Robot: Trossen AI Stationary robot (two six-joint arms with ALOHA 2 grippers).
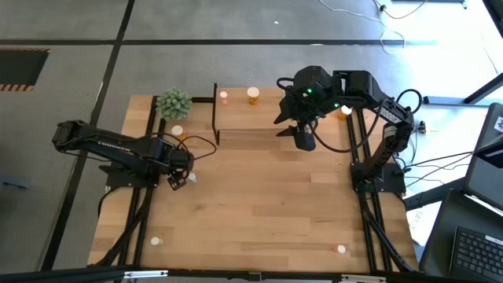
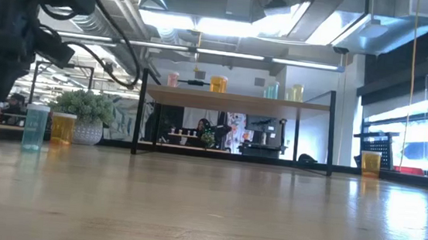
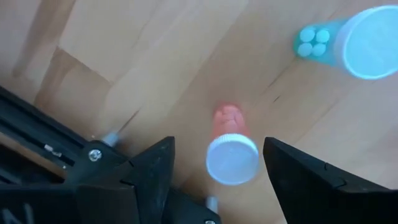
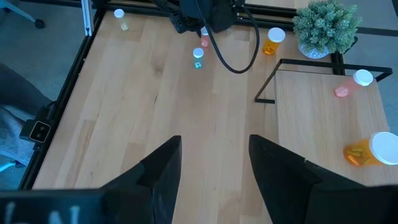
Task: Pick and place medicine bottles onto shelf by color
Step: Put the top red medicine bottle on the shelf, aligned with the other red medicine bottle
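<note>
A left gripper (image 3: 214, 177) with fingers spread straddles a pink medicine bottle (image 3: 231, 152) standing near the table's left rail; an off-centre close could topple it toward the teal bottle (image 3: 348, 40) nearby. The right gripper (image 4: 214, 165), fingers parted and empty, hangs beside the shelf (image 1: 263, 118). Light-wood tabletop (image 1: 267, 196); an office with ceiling lights beyond.

My high camera looks down at a slant on the shelf (image 1: 250, 118). My low camera, at tabletop height, faces it level from afar. My left wrist camera looks closely down on a pink bottle (image 3: 231, 152); my right wrist camera overlooks the shelf, sharing it with both.
</note>
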